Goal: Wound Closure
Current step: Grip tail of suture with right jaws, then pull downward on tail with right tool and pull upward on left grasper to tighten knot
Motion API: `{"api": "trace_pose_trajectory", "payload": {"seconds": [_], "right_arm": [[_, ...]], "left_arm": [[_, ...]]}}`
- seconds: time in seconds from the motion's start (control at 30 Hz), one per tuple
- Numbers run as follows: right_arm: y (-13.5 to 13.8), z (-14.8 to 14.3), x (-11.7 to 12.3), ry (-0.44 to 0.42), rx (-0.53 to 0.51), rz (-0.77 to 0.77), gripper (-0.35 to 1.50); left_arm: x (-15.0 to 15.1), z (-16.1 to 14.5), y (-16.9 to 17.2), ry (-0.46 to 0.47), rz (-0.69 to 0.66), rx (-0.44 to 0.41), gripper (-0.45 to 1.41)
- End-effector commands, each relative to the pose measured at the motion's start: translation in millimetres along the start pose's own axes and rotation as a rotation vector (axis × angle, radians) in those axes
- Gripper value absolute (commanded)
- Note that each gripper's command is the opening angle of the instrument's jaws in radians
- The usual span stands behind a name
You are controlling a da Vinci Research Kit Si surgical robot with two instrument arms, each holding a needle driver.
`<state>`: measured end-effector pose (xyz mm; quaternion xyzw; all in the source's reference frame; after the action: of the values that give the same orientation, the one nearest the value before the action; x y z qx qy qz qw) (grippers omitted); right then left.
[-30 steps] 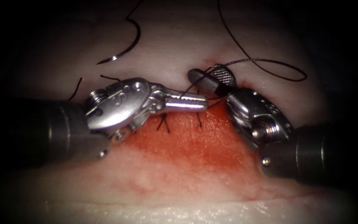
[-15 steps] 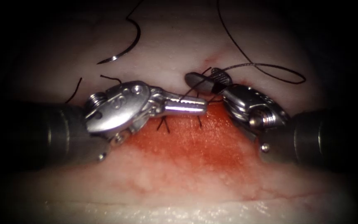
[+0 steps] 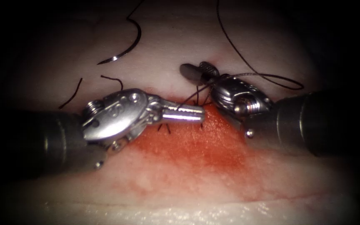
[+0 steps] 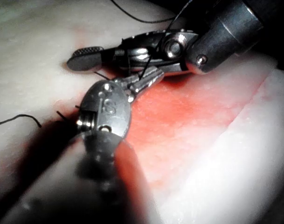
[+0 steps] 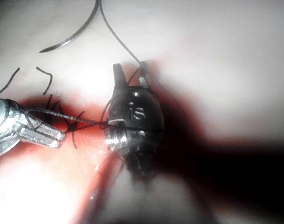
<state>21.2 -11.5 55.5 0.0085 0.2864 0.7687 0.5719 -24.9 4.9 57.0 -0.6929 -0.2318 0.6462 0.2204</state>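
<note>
The curved needle (image 3: 135,43) lies free on the pale tissue (image 3: 176,37) above and left of the cut, held by neither tool and not in the tissue. My left tool (image 3: 196,113) reaches in over the cut's upper edge, its jaws shut on the thread where a strand rises toward the right tool. My right tool (image 3: 196,70) sits just beyond it with its jaws open and nothing between them. The thread (image 3: 271,75) loops around its wrist and trails to the right and upward. The right wrist view shows the strand (image 5: 81,120) running from the left tool (image 5: 48,135) to the right tool (image 5: 130,72).
Red fluid (image 3: 196,146) stains the tissue along the cut. Earlier stitches (image 3: 163,127) cross the cut under the left tool. Short cut ends of thread (image 3: 73,93) lie on the tissue at the left. The tissue's front edge (image 3: 188,208) runs along the bottom.
The right tool has swung up and to the left, its shaft now lying flatter, with the thread loop riding along on it. The left tool has drifted slightly left and down, still holding thread.
</note>
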Motion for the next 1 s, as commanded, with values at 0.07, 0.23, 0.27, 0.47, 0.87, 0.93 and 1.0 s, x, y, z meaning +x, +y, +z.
{"api": "trace_pose_trajectory", "payload": {"seconds": [0.07,0.23,0.27,0.47,0.87,0.93,1.0], "right_arm": [[-0.2,0.4,-0.6,-0.018,-0.006,-0.07,0.02],[-0.4,0.3,-0.9,-0.021,-0.022,-0.158,-0.35],[-0.4,0.3,-0.9,-0.027,-0.025,-0.165,-0.35],[-0.4,0.0,-0.8,-0.028,-0.039,-0.195,-0.35],[-1.8,-3.9,0.9,0.188,0.125,-0.277,-0.35],[-2.2,-4.7,0.8,0.208,0.15,-0.284,-0.35],[-2.6,-5.6,0.6,0.232,0.166,-0.302,-0.35]], "left_arm": [[-0.5,0.3,-0.3,0.0,0.0,-0.005,-0.45],[-0.5,0.4,-0.3,0.001,0.0,-0.005,-0.45],[-0.5,0.4,-0.3,0.001,0.0,-0.005,-0.45],[-0.3,0.3,-0.4,0.002,-0.002,-0.006,-0.45],[0.3,-1.2,-3.4,-0.005,-0.006,0.034,-0.45],[0.3,-1.6,-4.2,-0.007,-0.006,0.047,-0.45],[0.4,-2.1,-5.2,-0.009,-0.011,0.06,-0.45]]}}
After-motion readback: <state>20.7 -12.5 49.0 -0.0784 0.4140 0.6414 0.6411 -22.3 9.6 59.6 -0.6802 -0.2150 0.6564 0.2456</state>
